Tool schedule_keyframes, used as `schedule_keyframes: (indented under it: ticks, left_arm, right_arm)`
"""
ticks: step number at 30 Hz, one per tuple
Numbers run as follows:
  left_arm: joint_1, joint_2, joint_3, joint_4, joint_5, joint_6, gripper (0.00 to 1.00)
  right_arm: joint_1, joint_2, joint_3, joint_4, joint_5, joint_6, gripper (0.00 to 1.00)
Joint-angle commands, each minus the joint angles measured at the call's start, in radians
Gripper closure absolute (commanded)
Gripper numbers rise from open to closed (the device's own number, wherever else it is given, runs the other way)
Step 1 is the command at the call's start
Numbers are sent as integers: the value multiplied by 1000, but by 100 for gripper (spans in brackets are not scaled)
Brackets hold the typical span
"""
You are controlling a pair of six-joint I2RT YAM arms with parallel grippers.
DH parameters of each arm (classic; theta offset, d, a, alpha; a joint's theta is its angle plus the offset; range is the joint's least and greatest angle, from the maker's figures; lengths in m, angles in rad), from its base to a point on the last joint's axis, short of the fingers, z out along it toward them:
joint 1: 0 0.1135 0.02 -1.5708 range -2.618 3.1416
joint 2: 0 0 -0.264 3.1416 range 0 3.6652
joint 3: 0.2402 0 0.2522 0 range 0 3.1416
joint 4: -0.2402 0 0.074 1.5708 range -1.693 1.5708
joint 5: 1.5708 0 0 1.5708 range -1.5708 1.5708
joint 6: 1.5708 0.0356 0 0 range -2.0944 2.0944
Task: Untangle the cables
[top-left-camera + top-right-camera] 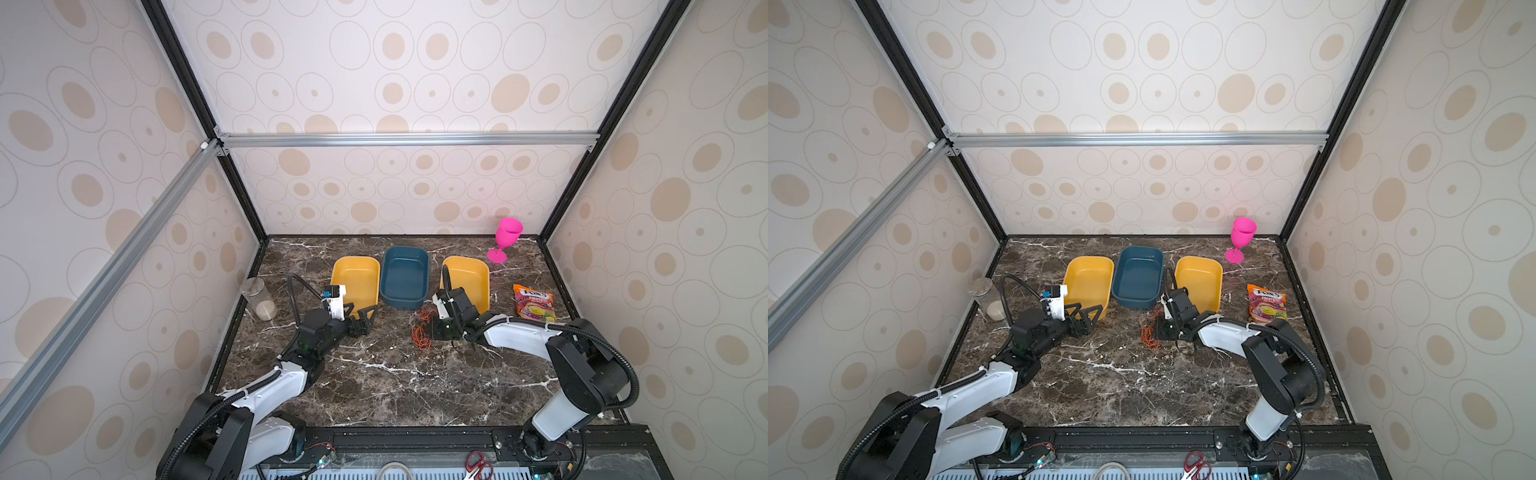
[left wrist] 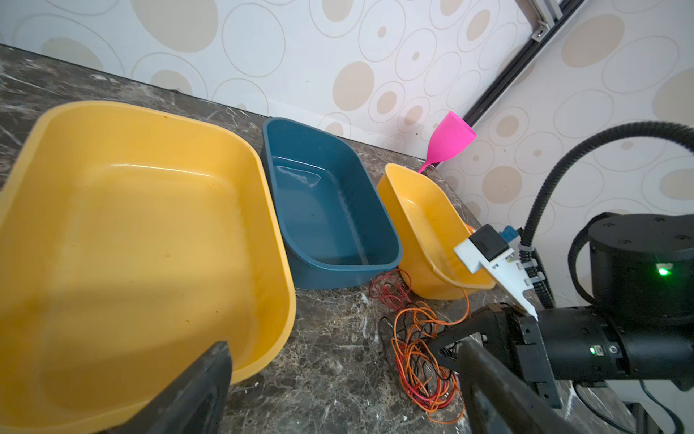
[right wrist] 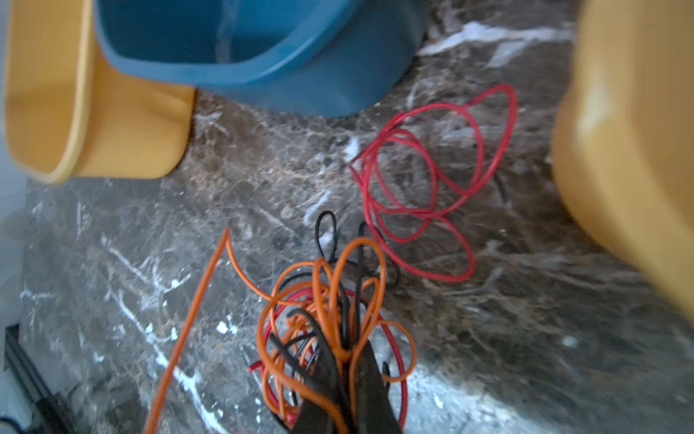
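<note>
A: Where are the cables point(image 1: 422, 328)?
B: On the table point(image 1: 374, 395), just in front of the blue tray point(image 1: 403, 302) and near the yellow tray point(image 1: 478, 266) on the right. They form a narrow heap running from the trays toward the near edge
A: And the right gripper point(image 3: 349, 360)?
B: Its fingers are pressed together on the orange and black knot, with strands bulging out around the tips
A: Is the red coil point(image 3: 424, 180) caught too?
B: Mostly it lies free beyond the fingertips, toward the blue tray, though a red strand runs into the knot
A: The left gripper point(image 1: 368, 320)?
B: Spread wide, holding nothing, well apart on the heap's far side from the right arm. I'd say it should take the loose part while the right draws away from it
</note>
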Motion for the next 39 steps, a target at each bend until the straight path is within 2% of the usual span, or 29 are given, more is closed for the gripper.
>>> schedule_keyframes:
  ticks: [1,8,15,21,34,39]
  left_arm:
    - [-10,-5,-4,12,85,-14,7]
    - [-26,0,-10,18,225,-16,7]
    - [-87,43,-5,-25,271,26,9]
    - [-147,143,12,5,291,44,22]
    - [-165,302,55,147,297,8,54]
    - [-164,325,78,140,288,4,68]
  right_arm:
    - [3,-52,-23,41,-113,-117,100]
    - [4,-52,-10,30,-253,-212,100]
    - [4,-19,38,-46,-357,-276,100]
    - [3,16,80,-100,-429,-281,100]
    - [4,27,89,-132,-426,-282,100]
    - [4,28,91,-148,-402,-288,100]
